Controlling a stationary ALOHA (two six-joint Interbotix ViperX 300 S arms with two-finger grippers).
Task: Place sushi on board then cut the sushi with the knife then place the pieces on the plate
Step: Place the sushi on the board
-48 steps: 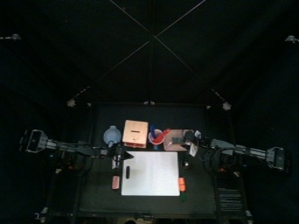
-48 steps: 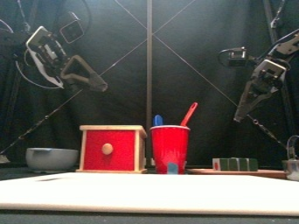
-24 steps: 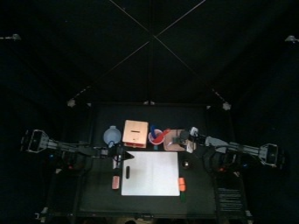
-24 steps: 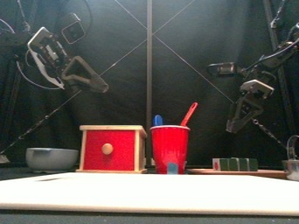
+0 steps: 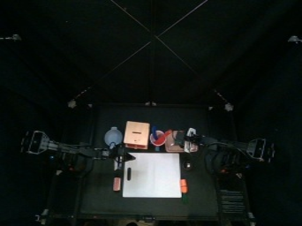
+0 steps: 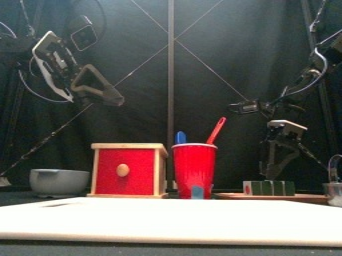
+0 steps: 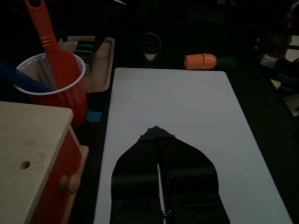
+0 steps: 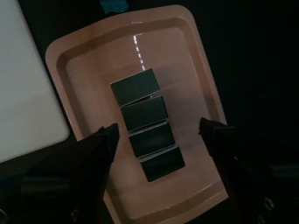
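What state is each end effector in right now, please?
Left end effector: closed, holding nothing.
Right end effector: open, empty, above the sushi roll on the pink tray.

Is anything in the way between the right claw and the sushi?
No, nothing visible. The right gripper hangs open straight above the sushi roll on the pink tray, with only clear air between them.
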